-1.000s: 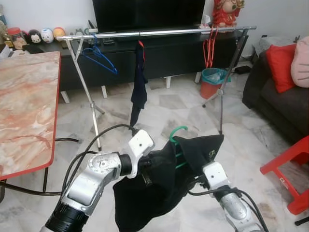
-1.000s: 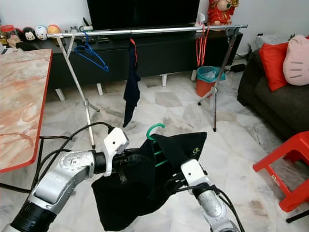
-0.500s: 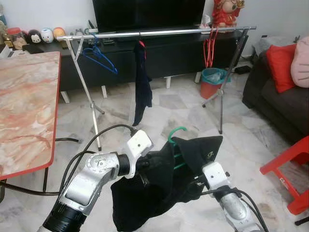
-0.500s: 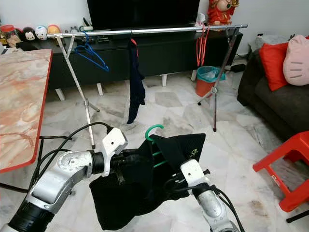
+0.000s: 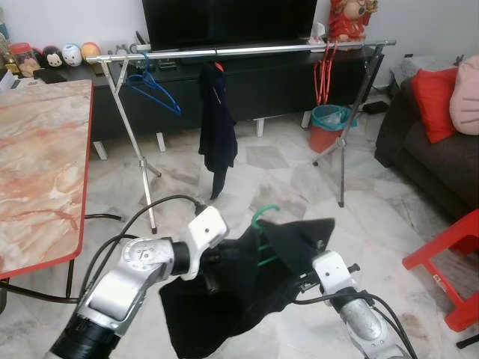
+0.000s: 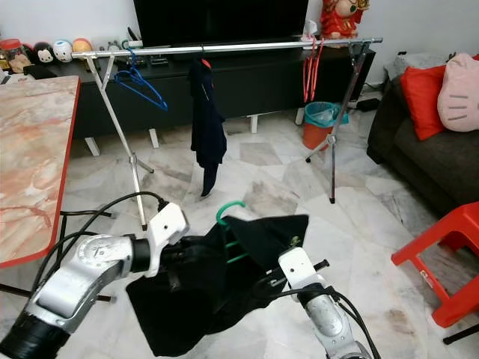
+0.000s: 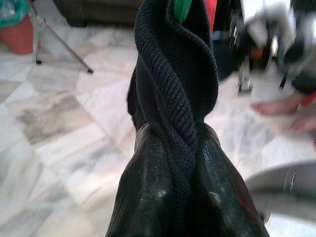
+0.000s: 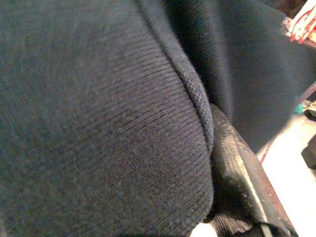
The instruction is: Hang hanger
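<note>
Between my two grippers hangs a black garment (image 5: pixel 224 299) on a green hanger (image 5: pixel 261 218), whose hook sticks up from the cloth. My left gripper (image 7: pixel 177 133) is shut on a twisted fold of the knit fabric at the garment's left side. On the garment's right side, my right gripper (image 5: pixel 301 281) is buried in the cloth; one finger (image 8: pixel 237 163) presses against the fabric. Far ahead stands the silver clothes rail (image 5: pixel 247 51), carrying a blue hanger (image 5: pixel 153 86), a dark hung garment (image 5: pixel 217 127) and red hangers (image 5: pixel 324 75).
A marble table with a red edge (image 5: pixel 37 164) is on the left. On the right are a dark sofa (image 5: pixel 419 149) with a red cushion and a red stool (image 5: pixel 456 262). An orange bin (image 5: pixel 329 123) sits under the rail. A person's bare feet (image 7: pixel 276 106) are nearby.
My left gripper and the black garment have shifted a little left. The dark garment on the rail has swung and turned.
</note>
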Controlling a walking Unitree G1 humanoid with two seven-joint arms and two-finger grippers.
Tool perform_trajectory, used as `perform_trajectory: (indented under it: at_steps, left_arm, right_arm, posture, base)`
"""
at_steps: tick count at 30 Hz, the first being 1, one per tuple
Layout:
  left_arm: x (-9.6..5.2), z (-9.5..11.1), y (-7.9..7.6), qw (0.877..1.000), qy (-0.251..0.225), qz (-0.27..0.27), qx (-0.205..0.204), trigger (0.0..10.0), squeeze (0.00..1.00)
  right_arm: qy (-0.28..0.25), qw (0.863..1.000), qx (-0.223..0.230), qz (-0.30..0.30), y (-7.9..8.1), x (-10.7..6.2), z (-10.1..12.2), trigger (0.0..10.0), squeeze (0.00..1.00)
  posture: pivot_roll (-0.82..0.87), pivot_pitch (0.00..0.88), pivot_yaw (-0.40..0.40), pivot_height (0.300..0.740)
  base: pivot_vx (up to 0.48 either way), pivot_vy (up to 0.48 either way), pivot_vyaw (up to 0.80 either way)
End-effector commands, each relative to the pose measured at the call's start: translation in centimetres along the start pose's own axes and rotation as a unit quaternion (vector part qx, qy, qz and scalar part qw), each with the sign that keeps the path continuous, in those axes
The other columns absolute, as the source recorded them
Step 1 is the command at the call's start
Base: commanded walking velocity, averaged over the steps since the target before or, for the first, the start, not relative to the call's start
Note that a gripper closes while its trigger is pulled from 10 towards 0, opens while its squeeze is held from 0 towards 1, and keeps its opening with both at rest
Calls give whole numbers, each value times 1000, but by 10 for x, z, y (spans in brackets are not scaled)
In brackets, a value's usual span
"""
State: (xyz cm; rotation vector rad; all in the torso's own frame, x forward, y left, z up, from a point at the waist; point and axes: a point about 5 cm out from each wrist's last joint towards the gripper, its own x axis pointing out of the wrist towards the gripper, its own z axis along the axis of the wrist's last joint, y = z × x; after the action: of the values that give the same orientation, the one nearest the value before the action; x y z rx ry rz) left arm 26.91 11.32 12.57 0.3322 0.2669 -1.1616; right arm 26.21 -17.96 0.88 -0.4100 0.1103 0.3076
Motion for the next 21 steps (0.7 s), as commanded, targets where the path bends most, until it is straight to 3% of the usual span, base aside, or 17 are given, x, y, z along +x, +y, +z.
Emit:
perform_trajectory:
  at_steps: [1,5,6,8,11,15,18,21]
  left_arm:
    - [-3,-2,-3,1000,12,-13,22,10000,0]
    - [-16,-14,-4,997,52,-33,40,10000,0]
    - [-26,-22,-4,995,79,-44,52,10000,0]
    - [-33,-26,-4,993,92,-52,59,10000,0]
    - [-54,-27,0,991,98,-70,57,10000,0]
    - [-70,-23,-4,989,80,-112,47,10000,0]
    - [-77,-18,7,994,55,-77,46,10000,0]
    - [-87,-5,20,999,-6,-48,24,10000,0]
  right_arm:
    - [-24,1000,-9,-9,-11,4,10,0,0]
    - [-43,999,-15,-12,-16,5,18,0,0]
    - [-48,999,-21,-12,-19,5,21,0,0]
    - [-50,998,-24,-12,-21,5,23,0,0]
    - [-48,998,-32,-15,-29,5,25,0,0]
    - [-44,998,-35,-11,-31,5,26,0,0]
    - [-39,999,-33,-6,-31,4,26,0,0]
    - [-35,999,-26,7,-28,3,26,0,0]
  posture:
    - [-4,0,-24,740]
    - [-4,0,-23,740]
    - [-4,0,-24,740]
    - [-3,0,-24,740]
    - [-1,0,-27,740]
    - [4,0,-31,740]
    - [4,0,-32,740]
    - [6,0,-36,740]
  base:
    - [0,0,0]
    - [0,0,0]
    - [0,0,0]
    - [0,0,0]
    - [0,0,0]
    - [0,0,0]
    - [0,0,0]
    - [0,0,0]
